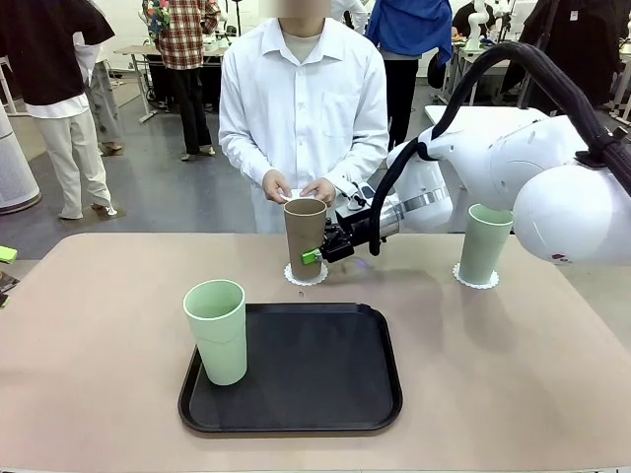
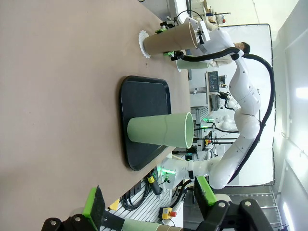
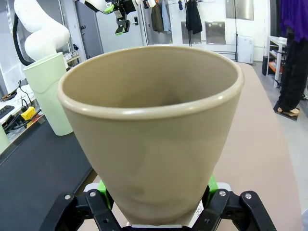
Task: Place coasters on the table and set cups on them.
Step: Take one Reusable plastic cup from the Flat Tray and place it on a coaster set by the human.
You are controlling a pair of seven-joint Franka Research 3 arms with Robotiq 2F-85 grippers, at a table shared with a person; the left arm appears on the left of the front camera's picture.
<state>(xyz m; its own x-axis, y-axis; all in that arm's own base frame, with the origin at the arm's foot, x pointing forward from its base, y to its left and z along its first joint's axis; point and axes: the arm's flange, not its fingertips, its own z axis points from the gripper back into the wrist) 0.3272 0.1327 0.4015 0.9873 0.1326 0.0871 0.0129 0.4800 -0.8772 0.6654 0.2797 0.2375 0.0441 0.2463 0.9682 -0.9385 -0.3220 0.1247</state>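
R gripper clamps brown cup at coaster, 12 o'clock of tray on beige table; L gripper wide; busy lab behind.

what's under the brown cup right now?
A white lacy coaster on the table: its scalloped edge shows around the brown cup base. Its middle is covered by the cup, so contact can't be confirmed.

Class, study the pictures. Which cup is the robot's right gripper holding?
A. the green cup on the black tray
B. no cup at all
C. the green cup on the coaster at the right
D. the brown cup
D: the right gripper clamps the brown cup between its green pads, while the left green cup and the right green cup stand untouched.
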